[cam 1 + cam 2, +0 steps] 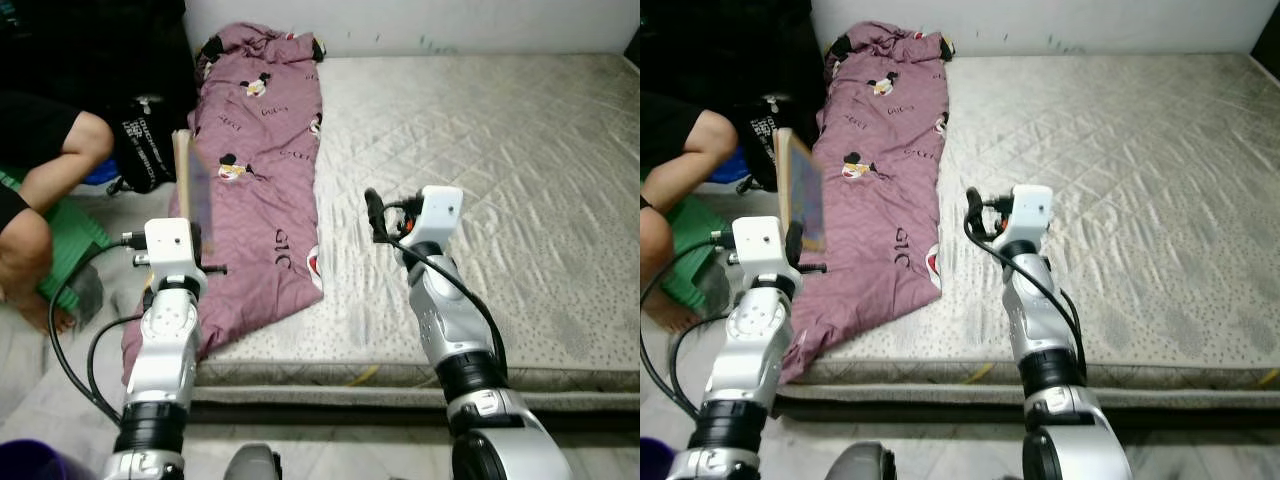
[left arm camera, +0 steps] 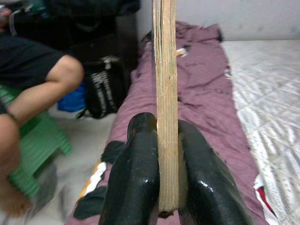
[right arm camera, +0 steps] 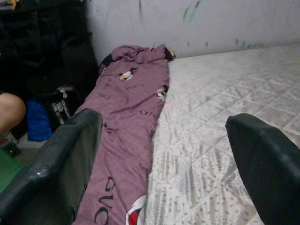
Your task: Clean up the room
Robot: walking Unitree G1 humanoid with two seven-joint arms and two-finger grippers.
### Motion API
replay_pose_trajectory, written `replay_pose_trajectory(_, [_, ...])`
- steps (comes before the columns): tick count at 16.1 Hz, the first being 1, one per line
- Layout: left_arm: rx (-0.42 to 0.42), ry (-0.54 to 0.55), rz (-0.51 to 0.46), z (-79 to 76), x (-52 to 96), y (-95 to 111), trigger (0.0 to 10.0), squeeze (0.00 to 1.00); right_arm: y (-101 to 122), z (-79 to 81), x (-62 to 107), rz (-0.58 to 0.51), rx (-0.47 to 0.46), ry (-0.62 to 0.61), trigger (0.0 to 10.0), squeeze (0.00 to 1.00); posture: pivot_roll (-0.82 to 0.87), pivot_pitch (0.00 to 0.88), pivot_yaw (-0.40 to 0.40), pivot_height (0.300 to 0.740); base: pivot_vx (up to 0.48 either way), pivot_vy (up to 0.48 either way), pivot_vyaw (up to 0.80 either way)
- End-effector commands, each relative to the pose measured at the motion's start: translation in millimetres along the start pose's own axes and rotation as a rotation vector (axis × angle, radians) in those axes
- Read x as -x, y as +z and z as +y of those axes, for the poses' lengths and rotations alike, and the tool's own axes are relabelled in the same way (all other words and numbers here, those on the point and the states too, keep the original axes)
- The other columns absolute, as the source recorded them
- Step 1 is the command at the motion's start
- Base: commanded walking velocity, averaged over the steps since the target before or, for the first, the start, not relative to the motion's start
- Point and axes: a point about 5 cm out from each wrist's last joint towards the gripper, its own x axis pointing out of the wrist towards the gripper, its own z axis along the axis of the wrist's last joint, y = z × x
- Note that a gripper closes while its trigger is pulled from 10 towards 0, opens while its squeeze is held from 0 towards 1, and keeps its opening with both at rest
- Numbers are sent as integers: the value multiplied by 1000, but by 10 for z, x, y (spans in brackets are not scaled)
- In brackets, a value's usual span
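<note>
the left end effector (image 2: 159, 173) is nearest, raised at the near left corner of the mattress (image 1: 480, 150); its two black fingers (image 2: 133, 178) are clamped on the lower end of a book, which stands upright and edge-on in the left wrist view, its layered edge plain to see. in the head views the book (image 1: 800, 190) rises from that end effector over the lower part of the quilt.

to the right, the right end effector (image 3: 159, 154) is raised over the near part of the bare mattress, fingers (image 3: 61, 164) wide apart with nothing between them.

the mattress is grey-white and quilted, lying low on the floor (image 1: 60, 370), its near edge just beyond the robot's arms. along its left side runs a mauve quilt (image 1: 255, 150) printed with cartoon figures and lettering, rumpled, stretching from the near left corner, where it droops over the edge towards the floor, up to the far end by the wall (image 1: 420, 25).

left of the mattress a person crouches or sits, a leg (image 1: 60, 150) in black shorts bent at the knee and a bare foot (image 1: 40, 310) on the floor. beside the person is a green plastic stool (image 1: 70, 245). farther back, just beside the quilt's edge, stands a black bag with white lettering (image 1: 145, 150), with something blue (image 1: 100, 175) next to it that i cannot identify. the pale wall bears a few small marks.
</note>
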Motion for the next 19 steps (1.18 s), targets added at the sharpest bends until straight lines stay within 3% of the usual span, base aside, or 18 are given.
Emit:
replay_pose_trajectory(1, [-17, 21, -49, 26, -13, 103, 10000, 0, 27, 34, 4, -5, 15, 29, 10000, 0, -19, 0, 24, 740, 0, 0, 0])
replay_pose_trajectory(6, [57, -34, -75, -29, 32, 89, 10000, 0, -74, 37, 44, 36, 44, 58, 10000, 0, -20, 0, 9, 740, 0, 0, 0])
replay_pose_trajectory(9, [45, -63, -73, -107, 20, 102, 10000, 0, -70, 15, 41, 41, 50, 52, 10000, 0, -23, 0, 5, 740, 0, 0, 0])
replay_pose_trajectory(12, [55, -69, -77, -126, 18, 108, 10000, 0, -62, 8, 39, 42, 62, 54, 10000, 0, -24, 0, 0, 740, 0, 0, -533])
replay_pose_trajectory(19, [67, -84, -83, -151, 15, 111, 10000, 0, -26, 42, 33, 10, 107, 83, 10000, 0, -22, 0, -2, 740, 0, 0, 0])
